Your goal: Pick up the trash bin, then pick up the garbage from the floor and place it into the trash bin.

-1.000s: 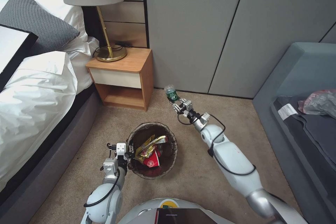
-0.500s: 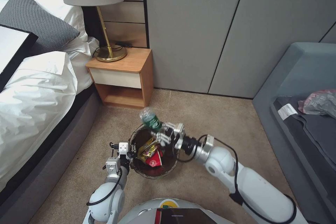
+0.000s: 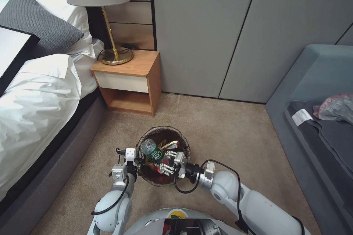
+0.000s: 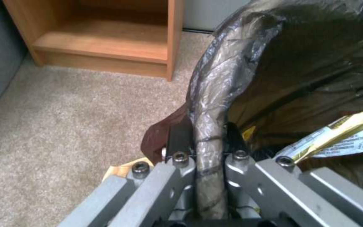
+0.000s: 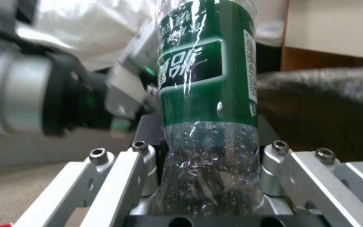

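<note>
Right now I see my right gripper (image 3: 164, 161) clenched on the green-labelled bottle (image 3: 150, 150) over the trash bin (image 3: 182, 143) — whose lined rim my left gripper (image 3: 136, 161) pinches above the carpet.

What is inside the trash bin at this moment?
Inside the trash bin lie a yellow wrapper and red litter. The right gripper holds a green-labelled bottle over them. The bin's bottom is covered.
</note>
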### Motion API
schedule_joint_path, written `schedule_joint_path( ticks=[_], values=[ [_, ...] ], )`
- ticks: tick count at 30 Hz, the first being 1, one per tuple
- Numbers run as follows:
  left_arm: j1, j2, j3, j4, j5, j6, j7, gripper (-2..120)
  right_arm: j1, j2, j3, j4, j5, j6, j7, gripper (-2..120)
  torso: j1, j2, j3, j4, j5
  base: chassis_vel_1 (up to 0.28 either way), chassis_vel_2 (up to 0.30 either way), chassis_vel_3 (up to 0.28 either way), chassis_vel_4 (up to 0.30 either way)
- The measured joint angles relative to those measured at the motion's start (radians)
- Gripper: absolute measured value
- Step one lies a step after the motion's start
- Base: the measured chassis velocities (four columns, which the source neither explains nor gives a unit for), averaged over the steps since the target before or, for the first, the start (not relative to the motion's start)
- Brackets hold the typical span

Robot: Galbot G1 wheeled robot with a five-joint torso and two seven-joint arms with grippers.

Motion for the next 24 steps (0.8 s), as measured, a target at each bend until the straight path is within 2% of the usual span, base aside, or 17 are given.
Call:
schedule_joint_path(
  ticks=[9,13,14,15,17,18,20,24],
  values=[
    [0.002,-0.001,0.001,-0.003,0.000,0.000,0.000,2,0.014,0.027,0.002,-0.088,-0.020,0.015,-0.008,30,0.000,0.000,0.000,0.0000,-0.0001,0.000,0.000,0.000,0.000],
    [0.001,-0.003,0.001,-0.003,0.000,0.001,0.000,2,0.014,0.035,0.003,-0.105,-0.031,0.017,-0.009,43,0.000,0.000,0.000,0.0000,-0.0001,0.000,0.000,0.000,0.000],
    [0.001,-0.003,0.001,-0.003,0.000,0.001,0.000,2,0.014,0.035,0.003,-0.105,-0.031,0.017,-0.009,43,0.000,0.000,0.000,0.0000,-0.0001,0.000,0.000,0.000,0.000],
    [0.001,-0.003,0.001,-0.003,0.000,0.001,0.000,2,0.015,0.036,0.003,-0.106,-0.031,0.018,-0.009,51,0.000,0.000,0.000,0.0000,-0.0001,0.000,0.000,0.000,0.000],
    [0.001,-0.003,0.001,-0.003,0.000,0.001,0.000,2,0.015,0.036,0.003,-0.107,-0.031,0.018,-0.009,51,0.000,0.000,0.000,0.0000,0.0000,0.000,0.000,0.000,0.000],
    [0.001,-0.004,0.001,-0.003,0.000,0.001,0.000,2,0.015,0.037,0.003,-0.108,-0.032,0.018,-0.009,61,0.000,0.000,0.000,0.0000,0.0000,0.000,0.000,0.000,0.000],
    [0.003,-0.004,0.002,-0.004,0.000,0.001,0.000,2,0.020,0.041,0.006,-0.113,-0.034,0.020,-0.012,73,0.000,0.000,0.000,0.0000,0.0000,0.000,0.000,0.000,0.000],
    [0.005,-0.004,0.003,-0.004,0.000,0.001,0.000,2,0.023,0.044,0.008,-0.114,-0.035,0.021,-0.017,82,0.000,0.000,0.000,0.0000,0.0000,0.000,0.000,0.000,0.000]
  ],
)
